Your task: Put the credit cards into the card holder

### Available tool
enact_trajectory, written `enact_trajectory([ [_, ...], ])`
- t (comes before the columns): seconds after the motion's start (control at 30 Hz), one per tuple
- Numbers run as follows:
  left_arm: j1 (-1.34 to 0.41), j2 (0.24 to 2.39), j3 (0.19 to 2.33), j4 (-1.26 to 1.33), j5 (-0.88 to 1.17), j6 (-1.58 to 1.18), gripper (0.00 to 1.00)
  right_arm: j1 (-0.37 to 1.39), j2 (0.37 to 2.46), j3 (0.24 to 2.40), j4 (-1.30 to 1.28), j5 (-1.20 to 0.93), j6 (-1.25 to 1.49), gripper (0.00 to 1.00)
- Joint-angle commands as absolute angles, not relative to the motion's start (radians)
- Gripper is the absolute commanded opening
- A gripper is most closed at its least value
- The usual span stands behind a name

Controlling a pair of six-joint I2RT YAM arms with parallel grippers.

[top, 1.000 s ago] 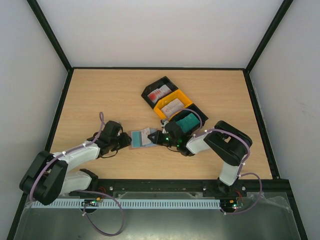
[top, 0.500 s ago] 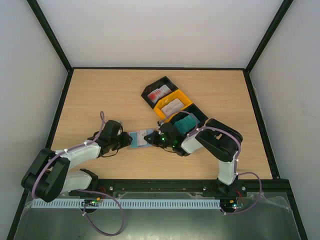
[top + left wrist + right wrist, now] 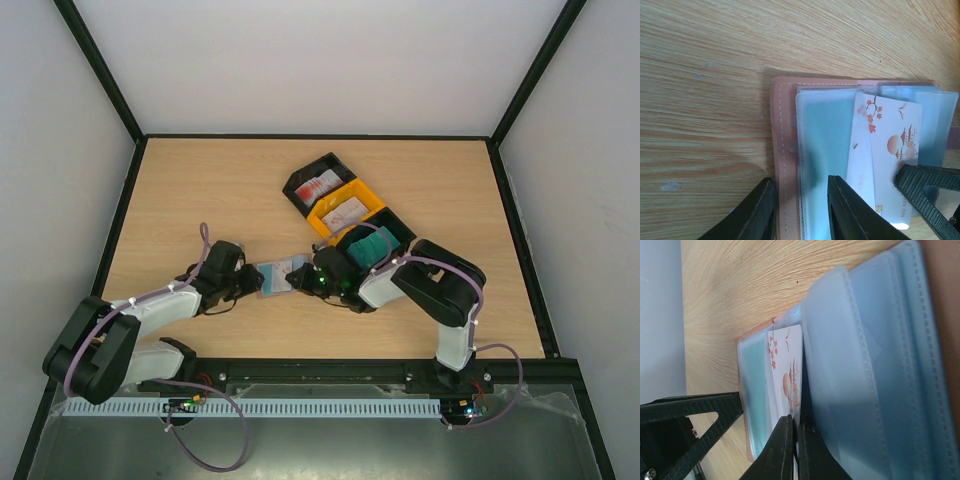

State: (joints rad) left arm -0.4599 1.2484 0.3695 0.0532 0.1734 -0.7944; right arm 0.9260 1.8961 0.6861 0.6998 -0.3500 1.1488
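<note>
The card holder (image 3: pixel 272 278) lies open on the table between my two grippers, its brown edge (image 3: pixel 782 150) and blue-grey pockets (image 3: pixel 880 355) showing. My right gripper (image 3: pixel 795 421) is shut on a white credit card with red marks (image 3: pixel 787 375), which lies partly tucked among the holder's pockets; it also shows in the left wrist view (image 3: pixel 890 150). My left gripper (image 3: pixel 801 181) is open, one finger outside the holder's left edge and one over a pocket. More cards lie in the trays: red-and-white (image 3: pixel 318 185), white (image 3: pixel 347 210), teal (image 3: pixel 375 246).
Three trays stand in a diagonal row behind the right arm: black (image 3: pixel 300 178), orange (image 3: pixel 372 200), black (image 3: pixel 400 228). Black frame rails border the table on every side. The right gripper's finger (image 3: pixel 925 185) reaches into the left wrist view.
My right gripper has moved left with the white card, pushing it further over the holder. The left arm has barely moved.
</note>
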Motion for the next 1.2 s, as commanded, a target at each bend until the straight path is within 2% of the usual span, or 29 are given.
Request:
enact_trajectory([
  [0.0,-0.462,1.271,0.340,0.035,0.156,-0.788,0.30,0.939,1.871,0.666,0.499,-0.274,1.129,0.02],
  [0.43,-0.461,1.296,0.336,0.061,0.175,-0.779,0.30,0.940,1.931,0.745,0.421,-0.422,1.027,0.02],
  [0.73,-0.462,1.319,0.334,0.078,0.194,-0.777,0.30,0.941,1.986,0.793,0.427,-0.424,1.011,0.02],
  [1.17,-0.462,1.300,0.311,0.094,0.211,-0.807,0.24,0.973,2.001,0.759,0.550,-0.390,1.113,0.02],
])
